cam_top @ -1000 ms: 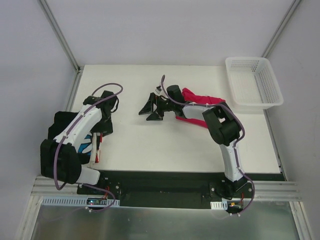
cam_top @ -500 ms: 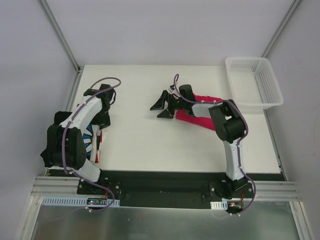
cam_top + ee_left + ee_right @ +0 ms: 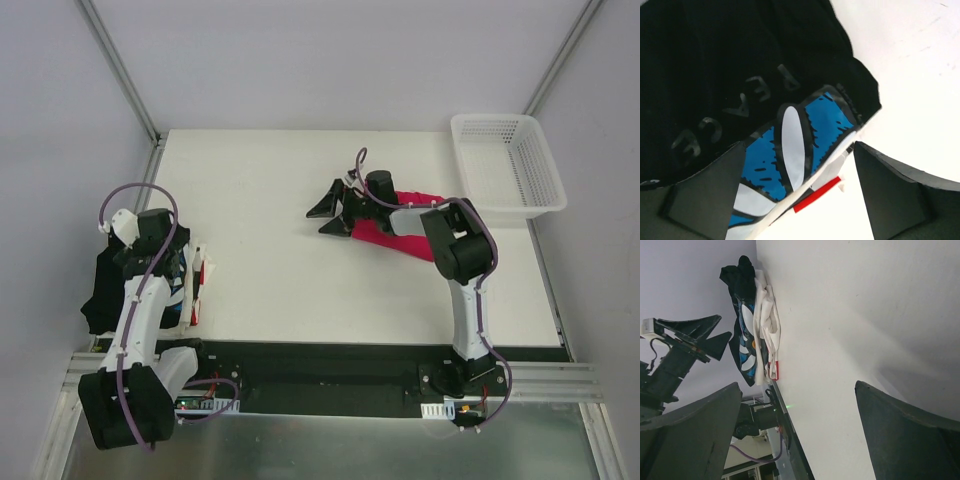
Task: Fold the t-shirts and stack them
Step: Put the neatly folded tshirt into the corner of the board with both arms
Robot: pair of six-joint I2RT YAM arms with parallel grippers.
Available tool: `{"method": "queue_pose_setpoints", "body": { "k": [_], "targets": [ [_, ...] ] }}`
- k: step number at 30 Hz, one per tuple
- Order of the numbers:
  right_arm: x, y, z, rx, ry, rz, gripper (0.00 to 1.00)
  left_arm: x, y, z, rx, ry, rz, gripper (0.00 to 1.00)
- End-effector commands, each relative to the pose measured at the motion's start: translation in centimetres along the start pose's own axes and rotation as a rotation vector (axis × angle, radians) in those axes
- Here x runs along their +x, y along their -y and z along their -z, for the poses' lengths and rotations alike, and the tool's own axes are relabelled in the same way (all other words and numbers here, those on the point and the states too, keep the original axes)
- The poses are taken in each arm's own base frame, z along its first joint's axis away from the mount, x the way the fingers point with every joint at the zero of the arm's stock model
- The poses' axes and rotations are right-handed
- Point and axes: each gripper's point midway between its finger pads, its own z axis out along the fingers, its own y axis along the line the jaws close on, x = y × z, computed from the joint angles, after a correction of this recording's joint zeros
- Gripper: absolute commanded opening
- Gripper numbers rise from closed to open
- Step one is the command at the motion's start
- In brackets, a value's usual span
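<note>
Black t-shirt (image 3: 100, 292) lies bunched at the table's (image 3: 280, 290) left edge.

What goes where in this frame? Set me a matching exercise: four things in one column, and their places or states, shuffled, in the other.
Things:
1. black t-shirt
2. crimson t-shirt
3. white basket
4. right pincer

Places or states:
A. far right corner of the table
B. at the table's left edge, beneath the left arm
C. open, over bare table near the middle
D. lying partly under the right arm

Pairs: 1-B, 2-D, 3-A, 4-C
</note>
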Motion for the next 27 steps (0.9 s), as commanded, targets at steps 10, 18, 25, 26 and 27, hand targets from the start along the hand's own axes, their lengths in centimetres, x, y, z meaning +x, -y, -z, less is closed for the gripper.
{"method": "queue_pose_setpoints", "body": {
  "k": [10, 18, 25, 26, 27],
  "targets": [
    [-3.1, -2.0, 3.1, -0.083, 0.078, 0.054, 0.96, -2.3, -3.1, -3.0, -0.132, 0.1, 0.262, 0.76],
    [-6.0, -2.4, 6.4, -0.134, 0.159, 0.014, 0.96, 1.4, -5.6, -5.3, -0.271, -0.075, 0.349, 0.89],
    [-8.9, -4.6, 11.4, -0.193, 0.273, 0.014, 0.96, 6.5, -3.9, -6.4, -0.282, -0.337, 0.44, 0.93],
    [-9.6, -4.7, 12.4, -0.198, 0.297, -0.001, 0.96, 7.7, -3.0, -6.2, -0.255, -0.406, 0.466, 0.93],
    [-9.9, -5.1, 12.9, -0.205, 0.306, 0.004, 0.96, 8.4, -2.5, -6.3, -0.257, -0.441, 0.517, 0.93]
  ]
}}
